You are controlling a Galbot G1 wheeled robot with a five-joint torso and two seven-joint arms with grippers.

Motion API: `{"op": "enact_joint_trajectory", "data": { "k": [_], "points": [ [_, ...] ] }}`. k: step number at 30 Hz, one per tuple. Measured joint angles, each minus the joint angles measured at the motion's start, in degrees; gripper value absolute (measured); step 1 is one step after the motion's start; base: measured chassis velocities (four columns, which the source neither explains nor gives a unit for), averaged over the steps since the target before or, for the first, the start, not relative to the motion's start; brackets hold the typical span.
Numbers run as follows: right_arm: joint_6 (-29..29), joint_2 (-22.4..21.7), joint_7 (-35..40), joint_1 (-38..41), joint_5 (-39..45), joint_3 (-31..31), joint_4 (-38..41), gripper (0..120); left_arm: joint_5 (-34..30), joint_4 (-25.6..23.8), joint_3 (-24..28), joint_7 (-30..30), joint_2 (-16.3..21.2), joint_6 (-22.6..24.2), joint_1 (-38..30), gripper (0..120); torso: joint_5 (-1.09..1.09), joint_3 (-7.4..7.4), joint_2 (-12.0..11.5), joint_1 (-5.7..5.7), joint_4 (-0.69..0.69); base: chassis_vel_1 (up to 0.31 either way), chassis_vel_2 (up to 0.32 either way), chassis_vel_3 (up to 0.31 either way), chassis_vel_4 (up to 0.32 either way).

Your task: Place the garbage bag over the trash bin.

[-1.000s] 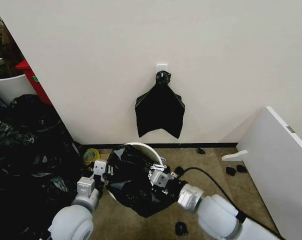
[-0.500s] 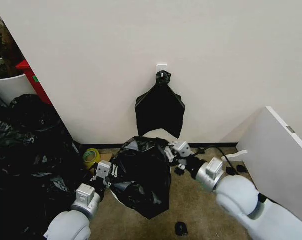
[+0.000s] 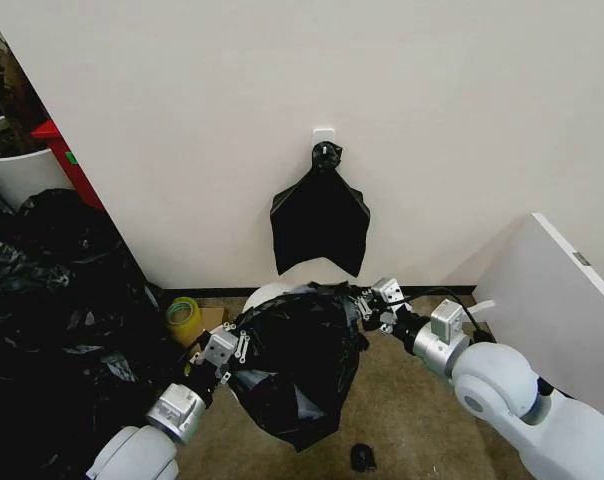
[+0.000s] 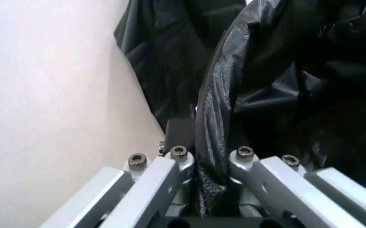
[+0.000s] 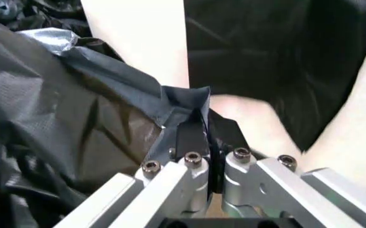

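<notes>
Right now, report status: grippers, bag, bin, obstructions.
Left gripper and right gripper both shut on garbage bag edges. Bag stretched between them above white trash bin, rim mostly hidden. Nothing between bag and bin that I can see.

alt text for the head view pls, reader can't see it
Two robot arms hold a thin, glossy black plastic garbage bag stretched between them, the left tool and right tool each shut on an edge. Its far edge covers most of a round white plastic trash bin standing on a tan floor by a white wall.
</notes>
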Motion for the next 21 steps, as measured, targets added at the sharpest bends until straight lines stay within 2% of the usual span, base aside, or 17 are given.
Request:
{"op": "enact_joint_trajectory", "data": {
  "k": [6,10,12,15,19,21],
  "points": [
    [0.32,-2.9,-4.88,-2.06,2.97,0.96,-1.9,0,0.66,1.76,-0.02,0.1,-0.55,-4.84,-0.74,3,0.0,0.0,0.0,0.0,-0.01,0.0,0.0,0.0,0.0],
    [2.06,-2.93,-8.72,-2.63,3.46,1.06,-2.83,0,-0.78,1.97,-0.07,2.07,-0.5,-8.46,-0.64,3,0.0,0.0,0.0,0.0,-0.01,0.0,0.0,0.0,0.0],
    [2.27,-2.92,-8.98,-2.63,3.47,1.06,-2.91,0,-0.94,1.97,-0.08,2.28,-0.46,-8.71,-0.62,3,0.0,0.0,0.0,0.0,-0.01,0.0,0.0,0.0,0.0],
    [6.56,-2.99,-12.78,-1.98,2.05,0.63,-4.42,0,-3.3,2.07,-0.35,6.04,0.25,-12.92,-0.28,3,0.0,0.0,0.0,0.0,-0.01,0.0,0.0,0.0,0.0],
    [9.12,-3.0,-14.4,-1.42,0.44,0.33,-5.52,0,-3.94,2.1,-0.41,7.29,0.4,-13.89,-0.19,3,0.01,0.0,0.0,0.0,0.01,0.0,0.0,0.0,0.0],
    [12.91,-2.54,-16.7,-1.2,-2.57,0.35,-7.5,0,-4.66,2.43,-0.25,7.85,0.32,-14.2,-0.19,3,0.0,0.0,0.0,0.0,-0.01,0.0,0.0,0.0,0.0]
  ]
}}
